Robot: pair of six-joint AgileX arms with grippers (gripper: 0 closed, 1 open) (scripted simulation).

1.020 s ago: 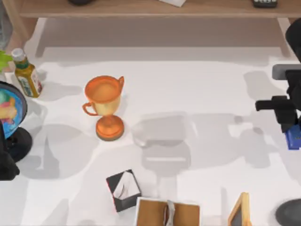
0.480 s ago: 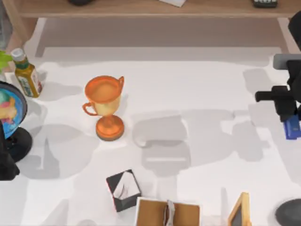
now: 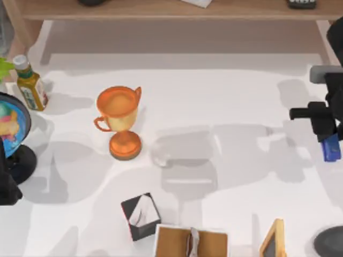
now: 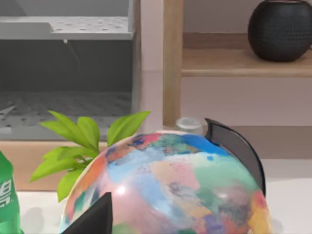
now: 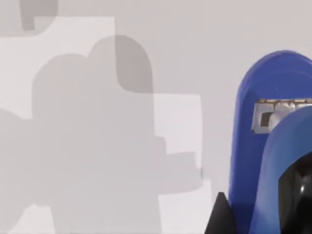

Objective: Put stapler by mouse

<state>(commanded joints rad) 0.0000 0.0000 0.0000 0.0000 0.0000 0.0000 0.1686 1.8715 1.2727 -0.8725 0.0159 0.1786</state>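
Stapler: the blue stapler (image 3: 332, 148) hangs at the far right edge of the table in the top view, tucked under the right arm; up close in the right wrist view it fills the side of the shot, blue body with its metal staple slot showing (image 5: 273, 146).
Right gripper: the right gripper (image 3: 328, 140) is up off the table at the right side with the stapler in its hold; how wide its fingers stand I cannot tell from these views, but the stapler looks carried, clear of the white surface below.
Mouse: the dark rounded shape at the bottom right corner of the top view (image 3: 330, 242) reads as the mouse, cut off by the frame edge, well apart from the stapler for now.
Progress: pick-up looks done, I'd judge; the carry toward the mouse and the set-down beside it are what is left.
Table: white table (image 3: 230, 96) open between stapler and mouse, just shadows on it.
Left arm: parked at the left edge by the globe (image 3: 10, 120); its wrist view looks over the globe (image 4: 170, 185) and some green leaves (image 4: 83, 141).
Bystanders: orange trophy (image 3: 120, 120) and yellow bottle (image 3: 29, 84) sit off to the left, far from the action.
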